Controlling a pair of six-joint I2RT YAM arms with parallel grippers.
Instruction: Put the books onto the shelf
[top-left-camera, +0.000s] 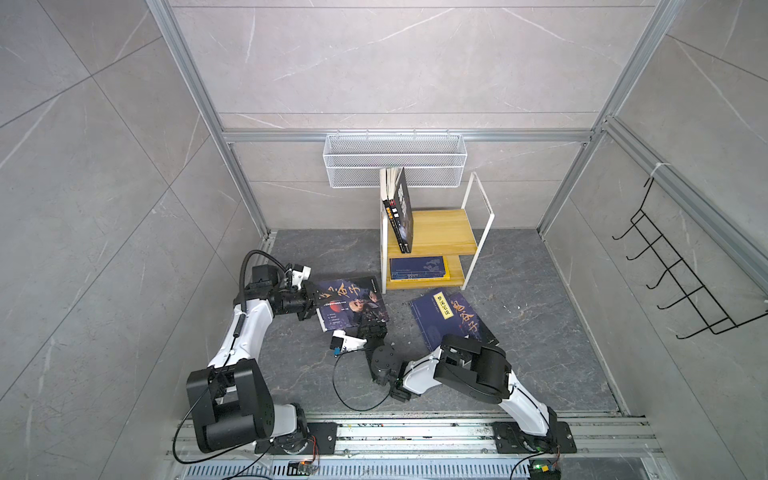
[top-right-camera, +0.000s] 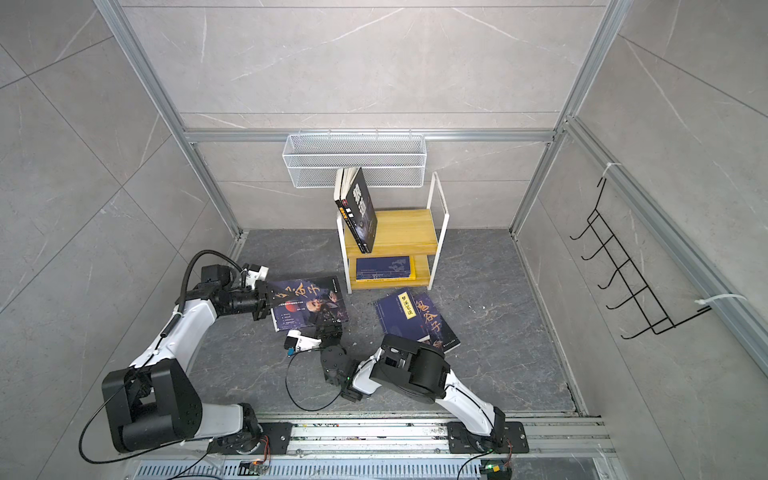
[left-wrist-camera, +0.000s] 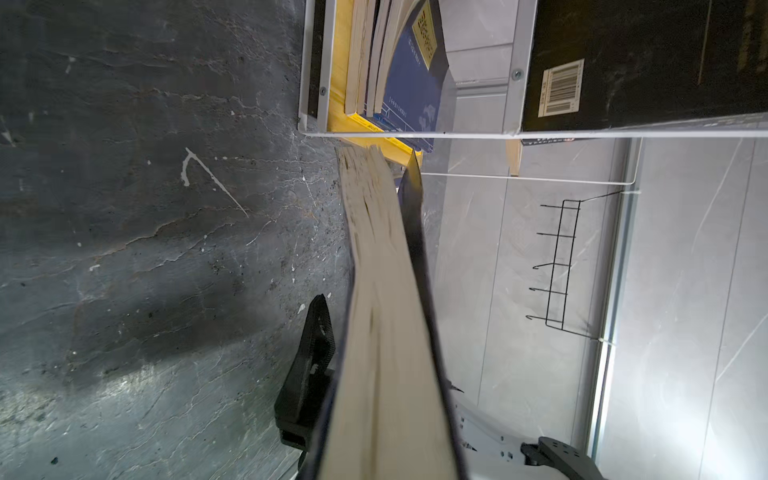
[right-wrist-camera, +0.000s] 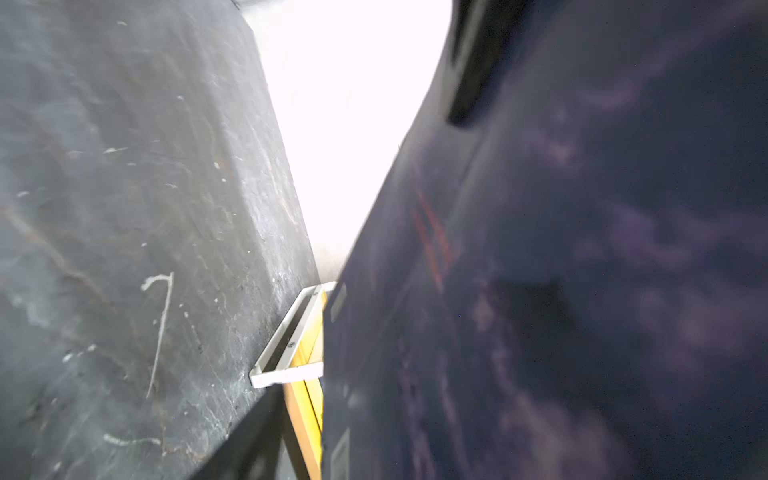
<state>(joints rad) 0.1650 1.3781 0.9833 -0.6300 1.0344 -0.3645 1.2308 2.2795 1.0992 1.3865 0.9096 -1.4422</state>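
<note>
Left gripper (top-right-camera: 266, 305) clamped the portrait paperback (top-right-camera: 309, 301) by its left edge; a black book (top-right-camera: 362, 208) leaned on the top board of the shelf (top-right-camera: 409, 230); two navy paperbacks (top-right-camera: 397, 326) overlapped on the floor (top-right-camera: 498, 316).

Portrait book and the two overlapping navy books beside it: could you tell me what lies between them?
Just bare floor with a few specks between portrait book and navy books, in both top views.

Book titles, mid-frame in both top views.
The black book (top-right-camera: 360, 208) reads 狼道; the yellow label (top-left-camera: 442, 305) on the navy book (top-left-camera: 426, 325) reads 梦溪笔谈; orange calligraphy (top-left-camera: 467, 318) beside it is perhaps 鬼谷子; the barcode (left-wrist-camera: 561, 87) digits blur.
</note>
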